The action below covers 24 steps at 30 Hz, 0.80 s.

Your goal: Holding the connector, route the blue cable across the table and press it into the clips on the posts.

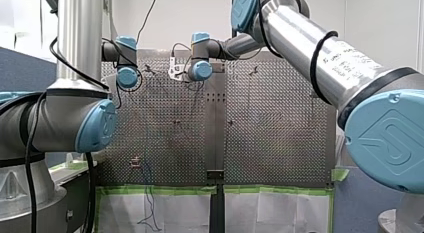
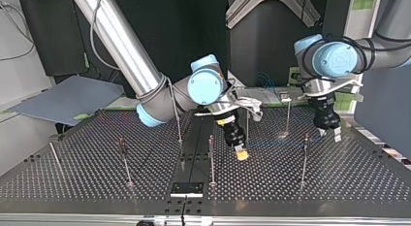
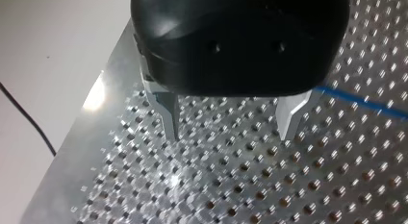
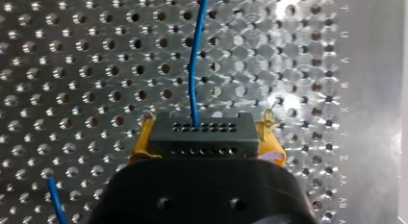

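Note:
In the right wrist view my right gripper (image 4: 204,140) is shut on a dark multi-hole connector (image 4: 202,130), with a yellow pad (image 4: 139,144) on each side. The blue cable (image 4: 195,56) leaves the connector's face and runs ahead over the perforated plate. In the top view this gripper (image 2: 241,153) hangs low over the table's middle. A faint blue cable (image 2: 271,144) leads from it toward a thin post (image 2: 304,158). My left gripper (image 3: 231,125) is open, its metal fingers (image 3: 169,116) just above the plate with nothing between them. Blue cable (image 3: 361,101) lies beside it. It (image 2: 330,135) stands at the top view's right.
Several thin upright posts stand on the perforated table (image 2: 72,182), among them one (image 2: 124,160) at the top view's left and one (image 2: 211,160) close beside my right gripper. A dark centre strip (image 2: 191,153) splits the plate. Loose blue cable (image 1: 148,203) hangs off the front view's near edge.

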### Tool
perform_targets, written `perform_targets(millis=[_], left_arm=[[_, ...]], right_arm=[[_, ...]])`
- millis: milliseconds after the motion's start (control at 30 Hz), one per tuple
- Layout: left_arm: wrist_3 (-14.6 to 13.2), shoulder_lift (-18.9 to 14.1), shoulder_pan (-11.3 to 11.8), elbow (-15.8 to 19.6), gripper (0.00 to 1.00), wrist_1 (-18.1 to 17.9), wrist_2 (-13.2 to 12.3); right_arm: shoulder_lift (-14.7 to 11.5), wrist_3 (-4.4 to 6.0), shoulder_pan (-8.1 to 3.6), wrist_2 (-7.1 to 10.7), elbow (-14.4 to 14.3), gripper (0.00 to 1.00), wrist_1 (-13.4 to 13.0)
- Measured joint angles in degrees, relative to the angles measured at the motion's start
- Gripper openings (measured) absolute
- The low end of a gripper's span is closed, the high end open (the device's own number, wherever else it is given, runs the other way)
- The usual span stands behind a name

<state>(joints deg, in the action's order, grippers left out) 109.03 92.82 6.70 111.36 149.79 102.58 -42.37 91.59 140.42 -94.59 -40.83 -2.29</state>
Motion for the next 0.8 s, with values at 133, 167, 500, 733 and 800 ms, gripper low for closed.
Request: perform_targets(millis=[133, 167, 500, 733, 800], left_arm=[[1.8, -1.6, -0.2, 1.3, 1.0, 1.7, -1.7], [2.2, -2.0, -0.2, 1.5, 1.0, 1.9, -2.1], [5.6, -6.6, -0.3, 4.3, 1.0, 2.5, -6.9], [3.6, -10.2, -1.0, 6.8, 1.0, 2.6, -8.4], [2.8, -11.1, -1.2, 7.3, 1.0, 2.6, -8.5]], right_arm=[[0.0, -0.39, -0.01, -0.06, -0.2, 0.0, 0.5], [0.0, -0.43, 0.0, -0.06, -0.3, 0.0, 0.6], [0.0, -0.52, 0.0, -0.08, -0.5, 0.0, 0.7], [0.0, -0.43, -0.19, -0.08, -0.7, 0.0, 0.8], [0.0, -0.43, -0.24, -0.08, -0.8, 0.0, 0.8]])
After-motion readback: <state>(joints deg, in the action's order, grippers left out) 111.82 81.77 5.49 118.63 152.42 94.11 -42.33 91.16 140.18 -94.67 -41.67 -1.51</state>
